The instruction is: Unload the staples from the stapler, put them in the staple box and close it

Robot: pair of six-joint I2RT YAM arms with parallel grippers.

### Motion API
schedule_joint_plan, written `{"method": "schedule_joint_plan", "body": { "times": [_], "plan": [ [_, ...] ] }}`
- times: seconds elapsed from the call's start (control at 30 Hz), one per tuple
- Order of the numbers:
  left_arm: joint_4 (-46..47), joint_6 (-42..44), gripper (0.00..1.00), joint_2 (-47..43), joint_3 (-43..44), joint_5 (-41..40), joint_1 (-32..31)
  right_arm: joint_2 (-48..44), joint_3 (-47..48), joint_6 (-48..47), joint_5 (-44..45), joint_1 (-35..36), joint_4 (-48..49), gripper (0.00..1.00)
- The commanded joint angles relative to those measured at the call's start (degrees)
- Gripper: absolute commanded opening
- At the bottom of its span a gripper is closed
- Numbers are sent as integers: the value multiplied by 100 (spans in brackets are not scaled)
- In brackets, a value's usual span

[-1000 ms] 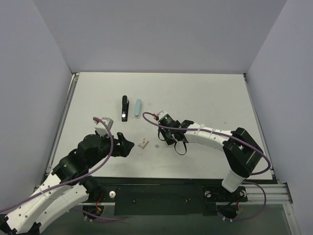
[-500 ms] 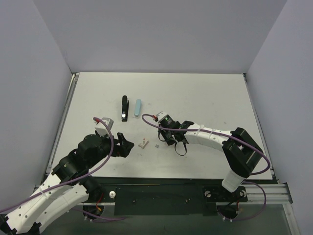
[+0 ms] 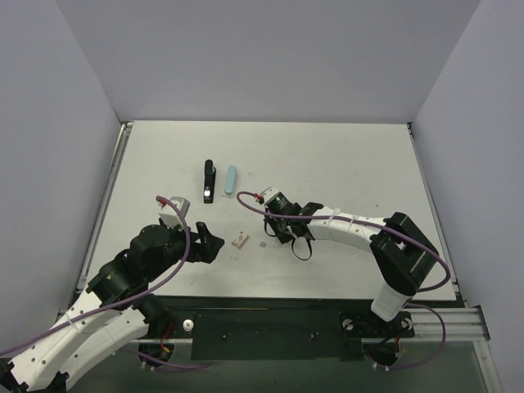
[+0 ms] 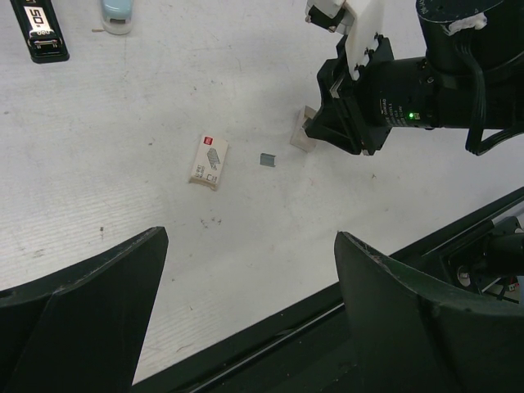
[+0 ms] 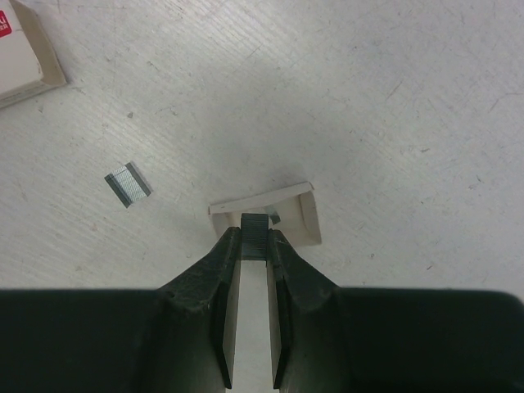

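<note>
Over the tray (image 5: 306, 219), the right gripper (image 5: 255, 246) pinches staples (image 5: 255, 223).

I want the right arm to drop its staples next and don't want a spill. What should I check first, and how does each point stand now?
1. Right gripper shut on the staple strip: ok.
2. Strip lined up over the small cream tray: ok.
3. Strip lifted off the tray floor: cannot tell.
4. Left gripper open and apart from the tray: ok.
5. All staples collected: not ok, a loose staple piece lies on the table beside the staple box.
6. Stapler emptied: cannot tell, too small to see inside.
</note>
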Motion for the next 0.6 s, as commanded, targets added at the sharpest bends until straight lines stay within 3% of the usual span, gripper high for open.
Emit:
{"method": "schedule_joint_plan", "body": {
  "times": [0.0, 0.57],
  "plan": [
    [80, 39, 94, -45, 237, 19, -37, 113, 31, -52, -23, -13, -14, 11],
    [72, 31, 94, -10, 228, 27, -29, 184, 31, -8, -41, -13, 12, 20]
  ]
}}
